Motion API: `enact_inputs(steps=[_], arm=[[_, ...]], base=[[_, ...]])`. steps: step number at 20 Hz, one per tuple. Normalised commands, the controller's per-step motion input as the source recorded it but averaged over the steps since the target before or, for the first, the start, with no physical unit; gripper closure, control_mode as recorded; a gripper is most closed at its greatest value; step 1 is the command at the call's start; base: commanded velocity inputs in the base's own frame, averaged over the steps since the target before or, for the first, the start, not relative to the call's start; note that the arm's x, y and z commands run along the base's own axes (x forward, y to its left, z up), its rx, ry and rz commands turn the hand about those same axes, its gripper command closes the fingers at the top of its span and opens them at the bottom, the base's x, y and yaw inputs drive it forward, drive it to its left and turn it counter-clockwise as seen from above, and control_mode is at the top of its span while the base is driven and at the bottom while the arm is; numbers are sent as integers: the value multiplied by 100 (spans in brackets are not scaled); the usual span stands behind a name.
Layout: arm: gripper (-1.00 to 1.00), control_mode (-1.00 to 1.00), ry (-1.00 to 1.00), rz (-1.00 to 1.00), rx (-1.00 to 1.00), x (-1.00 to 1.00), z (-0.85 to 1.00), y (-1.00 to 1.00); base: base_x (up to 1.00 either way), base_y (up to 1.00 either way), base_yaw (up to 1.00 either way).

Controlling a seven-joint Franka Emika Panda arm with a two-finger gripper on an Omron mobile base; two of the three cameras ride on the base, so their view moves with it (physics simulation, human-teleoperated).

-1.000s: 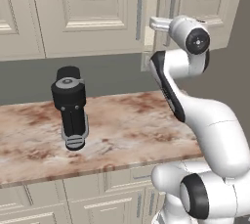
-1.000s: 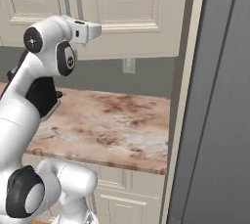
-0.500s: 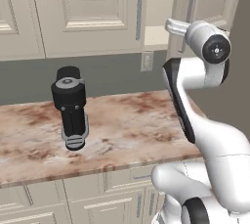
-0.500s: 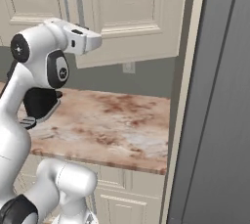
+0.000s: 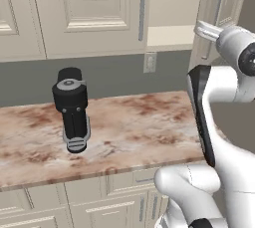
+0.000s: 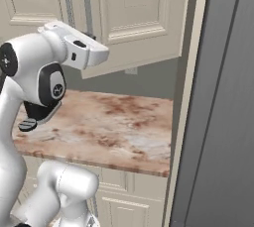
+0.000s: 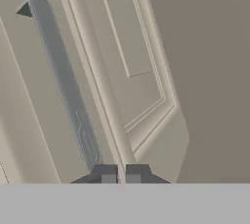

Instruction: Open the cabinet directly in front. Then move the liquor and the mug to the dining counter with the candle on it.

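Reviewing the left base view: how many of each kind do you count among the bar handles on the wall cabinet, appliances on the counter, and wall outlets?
Long grey bar handles on the cream wall cabinet: 2
Stout black appliance with a grey round top on the marbled reddish-brown stone counter: 1
Cream wall outlet: 1
Total: 4

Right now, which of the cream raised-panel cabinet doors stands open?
The rightmost cream raised-panel cabinet door, beside the white arm: it swings outward, baring a beige shelf; the others lie flush.
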Motion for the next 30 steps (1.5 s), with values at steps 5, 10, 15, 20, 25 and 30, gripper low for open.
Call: enact_inputs(steps=[5,10,15,20,25,30], arm=[[-100,-100,0,-3,1,-41,0,-15],[-100,-100,0,0,0,0,0,0],[-100,-100,-3,0,0,-35,0,0],[-100,-100,-16,0,0,-76,9,8],[-100,-100,-15,0,-3,-65,14,29],[-100,-100,-1,0,-10,-20,15,80]], base=[[0,0,0],[0,0,0],[0,0,0],[0,0,0],[0,0,0],[0,0,0]])
